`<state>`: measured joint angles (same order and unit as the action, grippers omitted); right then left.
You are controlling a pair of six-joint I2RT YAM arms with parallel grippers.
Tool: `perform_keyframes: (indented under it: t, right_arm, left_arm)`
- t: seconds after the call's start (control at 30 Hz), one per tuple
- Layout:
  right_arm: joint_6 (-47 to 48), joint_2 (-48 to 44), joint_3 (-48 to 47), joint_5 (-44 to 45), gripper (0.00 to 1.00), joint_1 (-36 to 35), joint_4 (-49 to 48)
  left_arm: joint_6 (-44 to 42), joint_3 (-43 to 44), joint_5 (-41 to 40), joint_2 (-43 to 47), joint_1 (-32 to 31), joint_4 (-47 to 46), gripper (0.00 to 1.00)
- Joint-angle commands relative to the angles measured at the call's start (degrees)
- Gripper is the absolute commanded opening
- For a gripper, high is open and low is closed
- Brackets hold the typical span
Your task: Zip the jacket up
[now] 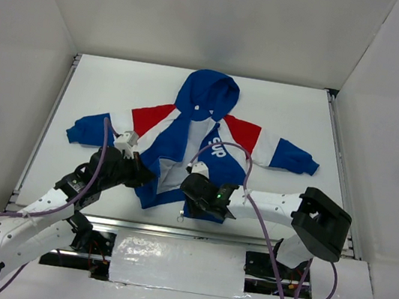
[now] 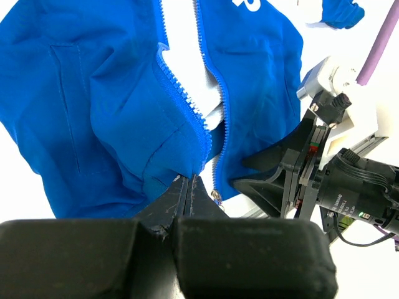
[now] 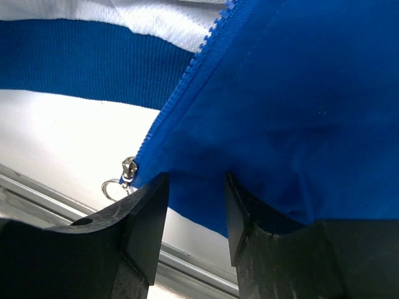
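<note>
The royal blue hooded jacket (image 1: 187, 129) lies flat on the white table, hood at the far side, front open with white lining showing. My left gripper (image 1: 142, 175) is shut on the bottom corner of the jacket's left front panel (image 2: 124, 124), right at the zipper teeth (image 2: 187, 106). My right gripper (image 1: 191, 195) is open, its fingers (image 3: 146, 205) straddling the bottom hem of the right front panel (image 3: 280, 112). The metal zipper slider (image 3: 129, 169) with its ring hangs just left of the right gripper; it also shows in the left wrist view (image 2: 216, 197).
The table (image 1: 104, 81) has a metal rail along its near edge (image 1: 142, 224), close under both grippers. White walls enclose the left, back and right sides. The sleeves spread out to the left (image 1: 84, 131) and right (image 1: 297, 159). Purple cables loop over both arms.
</note>
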<state>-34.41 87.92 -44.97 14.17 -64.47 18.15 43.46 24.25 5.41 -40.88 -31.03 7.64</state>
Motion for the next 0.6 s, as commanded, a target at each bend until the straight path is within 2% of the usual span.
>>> perform_keyframes:
  t: [0.0, 0.27, 0.57]
  right_arm:
    - [-0.6, -1.5, -0.8, 2.6, 0.49, 0.2, -0.1]
    - [-6.0, -1.2, -1.6, 2.9, 0.53, -1.6, 1.3]
    - [-9.6, 1.7, -4.5, 6.3, 0.53, -3.2, 5.5]
  left_arm:
    - [-1.4, 0.4, 0.3, 0.4, 0.1, -1.5, 0.0]
    - [-1.3, 0.2, 0.7, 0.0, 0.1, -1.8, 0.0]
    - [-1.4, 0.3, 0.9, -0.2, 0.1, -1.9, 0.0]
